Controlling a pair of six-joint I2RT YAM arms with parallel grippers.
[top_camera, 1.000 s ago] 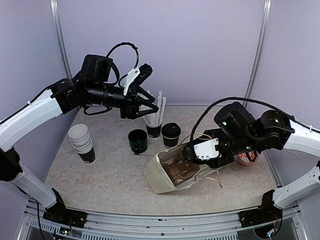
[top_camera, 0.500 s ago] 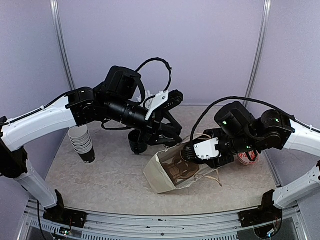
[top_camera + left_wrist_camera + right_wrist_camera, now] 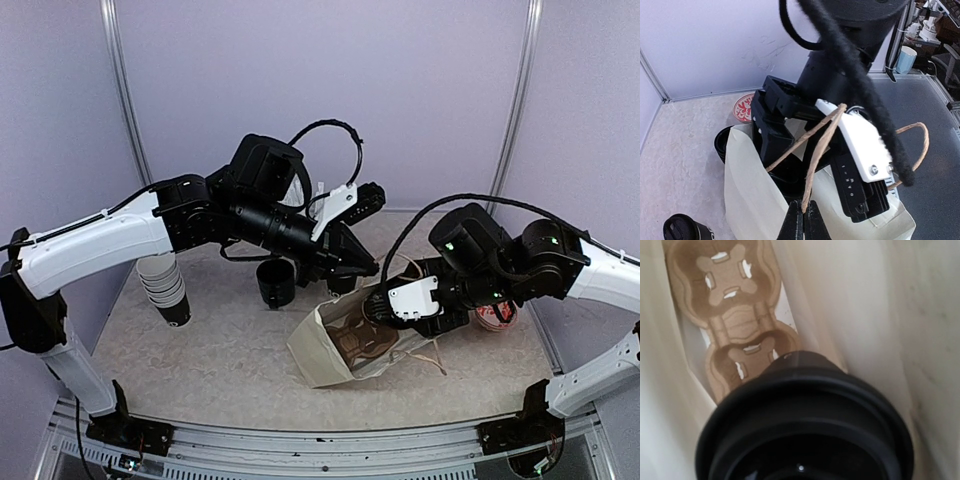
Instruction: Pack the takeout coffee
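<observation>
A cream paper bag (image 3: 318,355) stands upright with its mouth open upward; a brown cup carrier (image 3: 735,335) lies flat inside. My right gripper (image 3: 382,308) is in the bag's mouth, shut on a black lidded takeout coffee cup (image 3: 805,435) whose lid fills the right wrist view; the fingers themselves are hidden. My left gripper (image 3: 804,220) is shut on the bag's twine handle (image 3: 822,150) just above the mouth. A second lidded takeout cup (image 3: 682,229) stands behind the bag, mostly hidden under the left arm in the top view.
A stack of white cups, black at the bottom, stands at the left. A dark open mug (image 3: 275,282) is behind the bag. A red patterned disc (image 3: 744,106) lies at the right by the right arm. The left arm covers the back of the table.
The left arm swung right and down from above the straws to the bag's mouth, and its jaws closed on the twine handle. The right arm has stayed still.
</observation>
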